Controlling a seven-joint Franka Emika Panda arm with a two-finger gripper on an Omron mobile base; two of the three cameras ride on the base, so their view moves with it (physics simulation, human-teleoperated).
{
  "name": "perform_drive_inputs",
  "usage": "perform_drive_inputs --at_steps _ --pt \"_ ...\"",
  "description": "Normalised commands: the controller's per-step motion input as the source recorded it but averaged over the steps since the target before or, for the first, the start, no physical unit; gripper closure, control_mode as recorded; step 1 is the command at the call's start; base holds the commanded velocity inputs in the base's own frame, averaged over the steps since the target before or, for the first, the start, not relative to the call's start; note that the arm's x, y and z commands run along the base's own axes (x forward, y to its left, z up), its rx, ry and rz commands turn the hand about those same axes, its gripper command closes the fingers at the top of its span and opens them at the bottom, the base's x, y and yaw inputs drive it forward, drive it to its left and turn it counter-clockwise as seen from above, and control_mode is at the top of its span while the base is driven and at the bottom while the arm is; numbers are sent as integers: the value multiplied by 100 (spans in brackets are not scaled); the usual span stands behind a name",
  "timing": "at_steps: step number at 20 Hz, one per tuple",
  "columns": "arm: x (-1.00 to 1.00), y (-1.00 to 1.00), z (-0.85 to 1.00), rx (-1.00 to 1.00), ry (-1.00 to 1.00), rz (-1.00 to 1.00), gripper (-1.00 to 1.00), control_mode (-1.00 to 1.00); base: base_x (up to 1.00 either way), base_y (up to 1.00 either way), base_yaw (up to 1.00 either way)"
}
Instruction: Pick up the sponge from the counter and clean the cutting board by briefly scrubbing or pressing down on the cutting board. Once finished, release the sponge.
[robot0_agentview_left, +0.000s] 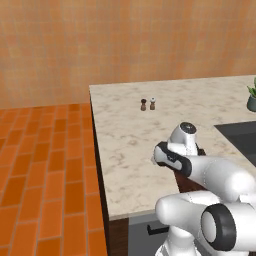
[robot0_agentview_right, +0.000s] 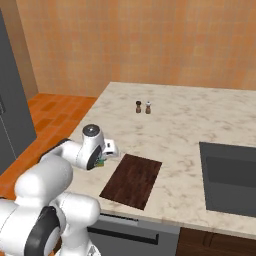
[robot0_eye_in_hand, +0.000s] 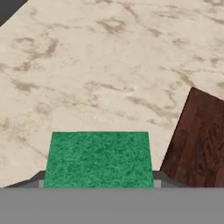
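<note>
The sponge is held green side up above the counter, right at the bottom of the hand view. My gripper has a grey finger against each of its short sides and looks shut on it. In the right base view the hand is low over the counter's left front part, with a bit of the green sponge showing beneath it. The dark brown cutting board lies just to the right, apart from the sponge; its edge shows beside the sponge. My arm hides most of the cutting board in the left base view.
Two small shakers stand further back on the counter. The dark sink is recessed at the right, and a potted plant stands behind it. The counter's left edge drops to an orange tiled floor. A dark grey appliance stands at the far left.
</note>
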Motion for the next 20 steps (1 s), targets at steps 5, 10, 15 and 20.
perform_drive_inputs --at_steps 5,10,15,20 --pt "15 32 -47 0 1 11 100 -100 0 0 0" --pt "15 24 -43 0 1 10 -100 -100 0 0 0" --pt "9 14 -5 0 -1 8 -100 -100 0 0 0" --pt "7 8 14 0 -1 1 -100 -100 0 0 0"
